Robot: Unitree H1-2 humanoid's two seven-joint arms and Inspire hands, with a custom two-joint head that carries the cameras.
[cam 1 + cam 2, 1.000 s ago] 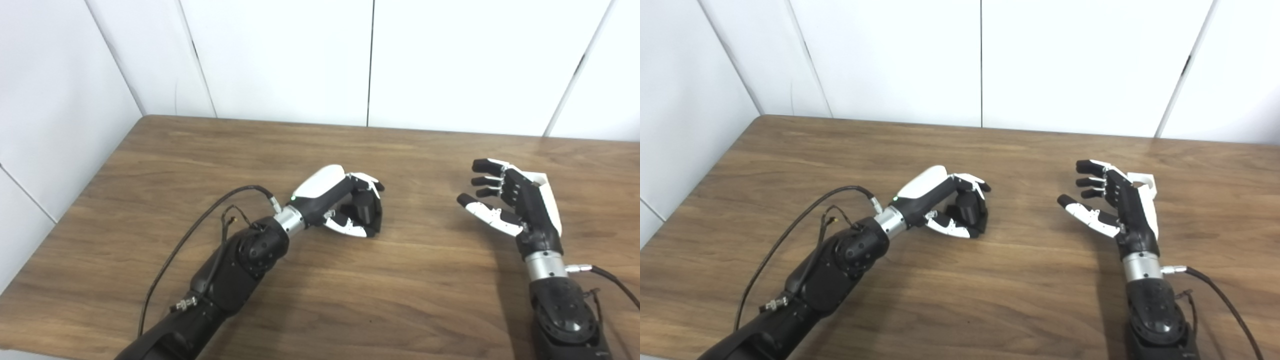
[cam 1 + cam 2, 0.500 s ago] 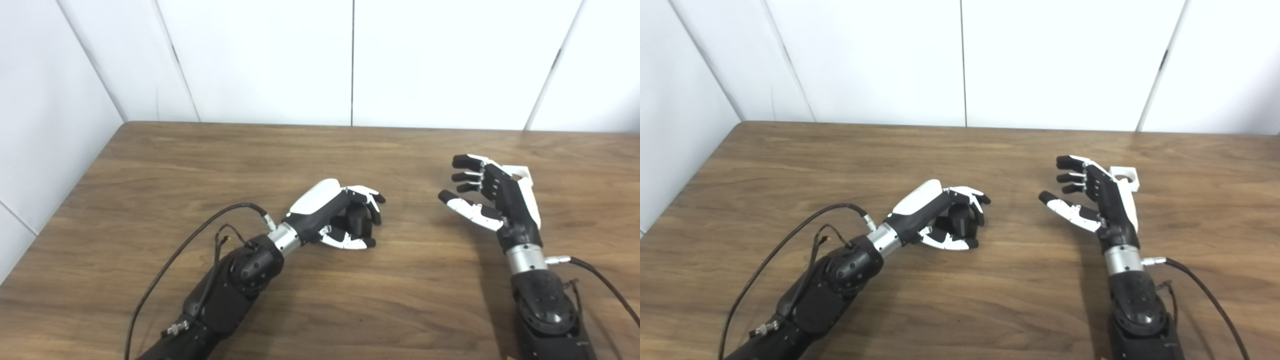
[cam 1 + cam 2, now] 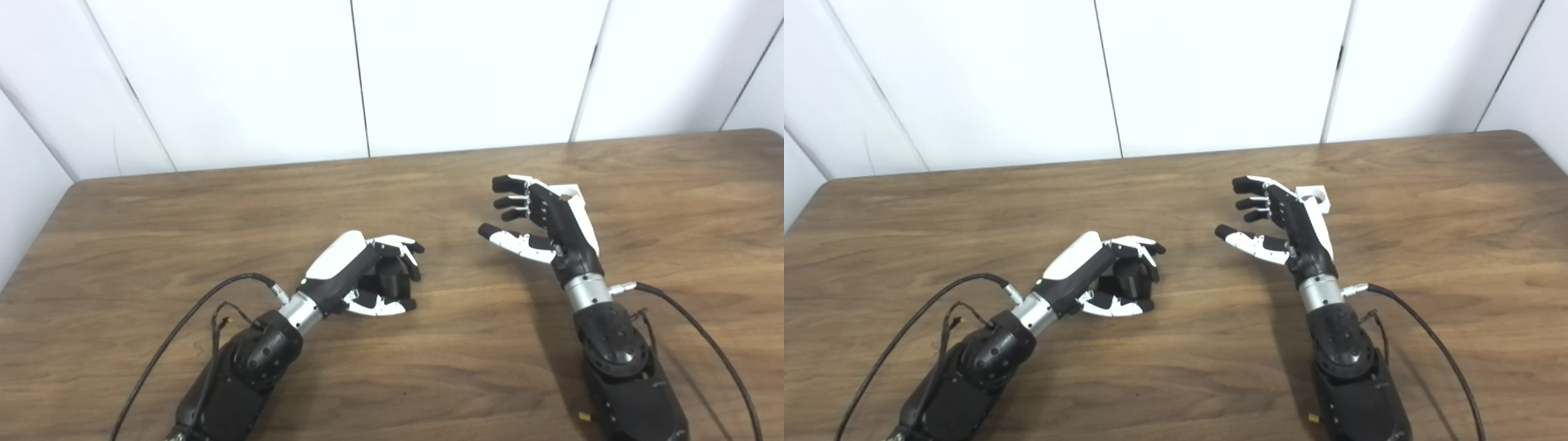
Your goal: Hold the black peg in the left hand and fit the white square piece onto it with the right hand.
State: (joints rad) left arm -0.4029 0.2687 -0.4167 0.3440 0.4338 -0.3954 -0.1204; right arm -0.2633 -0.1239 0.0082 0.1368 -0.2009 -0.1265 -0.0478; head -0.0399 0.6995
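The black peg [image 3: 392, 283] stands on the wooden table [image 3: 184, 202], a short dark cylinder. My left hand [image 3: 367, 275] lies on the table with its fingers curled over the peg and the thumb under it, shut on it. The peg also shows in the right eye view [image 3: 1128, 283]. The white square piece [image 3: 1315, 197], with a round hole in its top, sits on the table just behind my right hand [image 3: 545, 223]. The right hand is open and empty, fingers spread and pointing left, raised a little above the table. It hides most of the piece in the left eye view.
White wall panels [image 3: 465, 67] stand right behind the table's far edge. The table's far right corner [image 3: 762, 131] is in view. Black cables [image 3: 692, 324] trail from both wrists over the table's near part.
The whole picture has shifted, so the camera has turned to the right. Both hands keep about the same pose; the right keeps about its place, while the left has moved a little nearer to it and stays curled on the peg.
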